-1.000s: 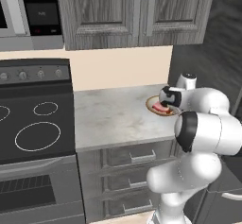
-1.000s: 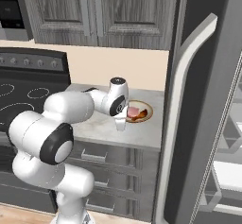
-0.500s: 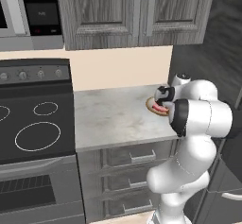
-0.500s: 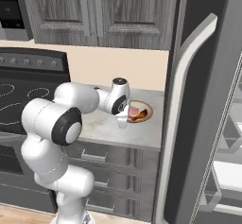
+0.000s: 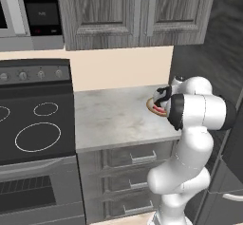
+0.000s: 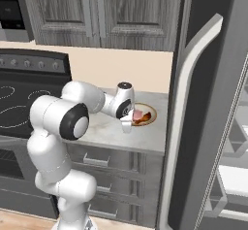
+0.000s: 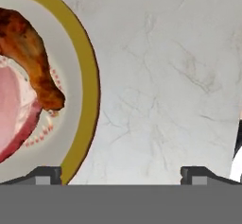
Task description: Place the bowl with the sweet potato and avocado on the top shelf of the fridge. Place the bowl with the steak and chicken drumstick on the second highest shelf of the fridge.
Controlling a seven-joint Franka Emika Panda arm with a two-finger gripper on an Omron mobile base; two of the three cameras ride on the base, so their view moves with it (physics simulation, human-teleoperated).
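Note:
A gold-rimmed bowl (image 7: pixel 87 76) holds a browned chicken drumstick (image 7: pixel 30 57) and a pink steak (image 7: pixel 12 109). It stands on the marble counter near the fridge, seen in the left base view (image 5: pixel 155 107) and the right base view (image 6: pixel 144 115). My gripper (image 7: pixel 122 175) is open and low at the bowl's stove-side edge. One fingertip (image 7: pixel 47 175) is over the bowl's inside and the other over bare counter, with the rim between them. From the right base the gripper (image 6: pixel 127 125) points down beside the bowl.
The fridge door (image 6: pixel 193 103) stands open right of the counter, with shelves (image 6: pixel 237 137) visible past it. A black stove (image 5: pixel 33 124) lies to the left, wood cabinets (image 5: pixel 128 10) hang above, and drawers sit under the counter (image 5: pixel 109 119).
The arm's elbow has swung around while the hand has stayed at the bowl's edge. The bowl has not moved.

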